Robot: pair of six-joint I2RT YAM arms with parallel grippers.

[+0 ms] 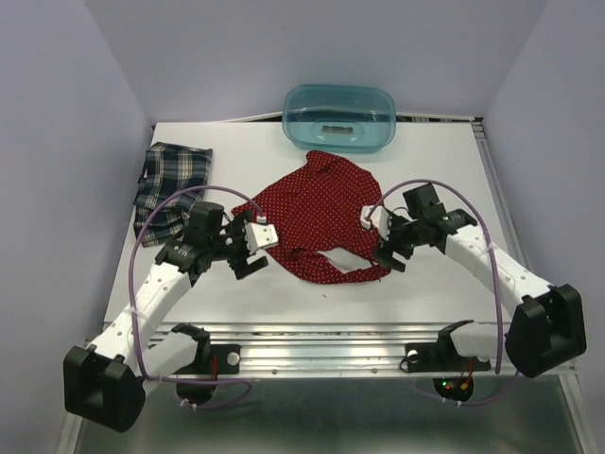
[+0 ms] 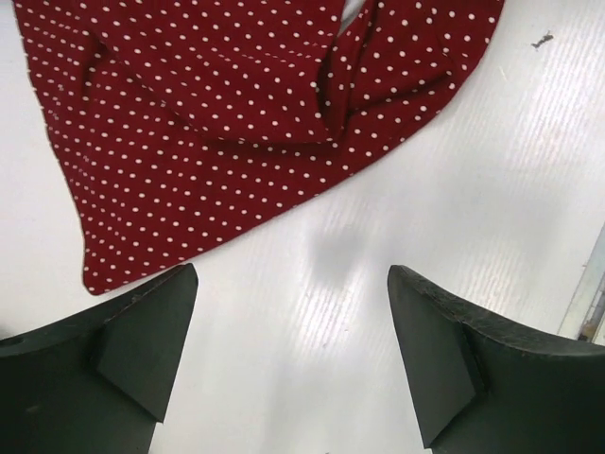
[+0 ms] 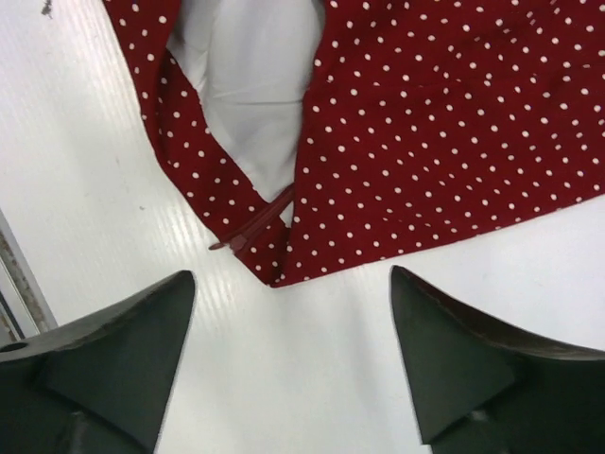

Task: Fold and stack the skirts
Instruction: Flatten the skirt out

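Black left gripper [image 1: 253,250]: jaws apart, empty, just beside the red skirt's [image 1: 317,213] left edge.
Right gripper [image 1: 383,242]: jaws apart, empty, at the skirt's lower-right corner by the zip.
Red skirt: frame centre, rumpled, unfolded, lying roughly left-right between both grippers, about equally near each.
Plaid skirt [image 1: 170,184]: upper left, well apart, nearer the left arm.
Tub [image 1: 340,118]: top centre, beyond the red skirt.
Likely next: each gripper pinches its own edge.

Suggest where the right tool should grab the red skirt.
Probably pinch the near corner of the red skirt beside its zipper, coming in low from the table's right side. That corner lies flat and points straight into the open right tool.
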